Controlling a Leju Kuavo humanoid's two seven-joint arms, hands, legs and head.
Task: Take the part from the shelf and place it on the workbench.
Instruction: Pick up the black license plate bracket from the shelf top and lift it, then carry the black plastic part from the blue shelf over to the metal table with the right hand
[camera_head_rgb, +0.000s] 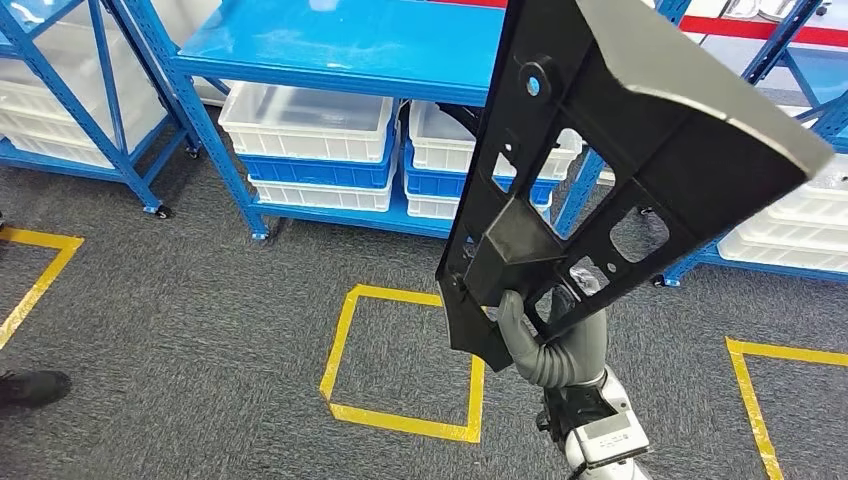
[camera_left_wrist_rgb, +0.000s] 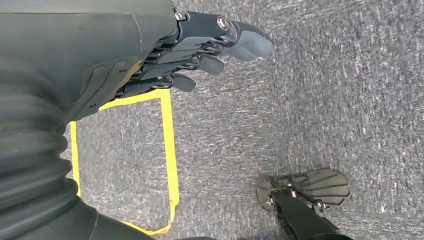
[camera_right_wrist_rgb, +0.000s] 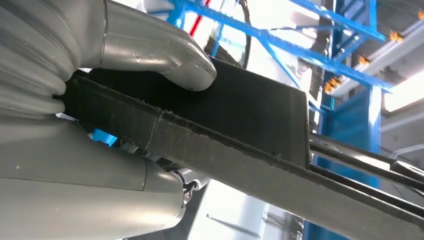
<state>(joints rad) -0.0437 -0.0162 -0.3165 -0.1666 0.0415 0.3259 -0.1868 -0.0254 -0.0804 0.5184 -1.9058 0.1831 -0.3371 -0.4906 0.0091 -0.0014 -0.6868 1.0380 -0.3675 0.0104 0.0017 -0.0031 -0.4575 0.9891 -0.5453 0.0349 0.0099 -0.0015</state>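
The part (camera_head_rgb: 640, 130) is one long, flat panel of matte black moulded plastic, pierced with round and rectangular cut-outs and stiffened by raised ribs; its upper face carries a smooth grey wedge-shaped surface. It rises tilted from about 6 o'clock toward 1 o'clock in the head view, held up off the floor in front of the shelf (camera_head_rgb: 340, 45). The right hand (camera_head_rgb: 545, 340), silver-grey with a ribbed cover, grasps the panel's lower end; in the right wrist view a thick grey thumb (camera_right_wrist_rgb: 165, 50) presses on the panel's smooth black face. The left hand (camera_left_wrist_rgb: 200, 50) hangs above the carpet with dark fingers loosely apart, holding nothing.

The shelf is glossy blue painted steel on small castors. On its lower level, at 11 to 12 o'clock, sit two stacks of plastic bins, each a blue one between two translucent white ones. The floor (camera_head_rgb: 200, 330) is coarse grey carpet marked with three yellow tape outlines (camera_head_rgb: 400, 355). A dark shoe (camera_head_rgb: 30, 385) shows at 9 o'clock.
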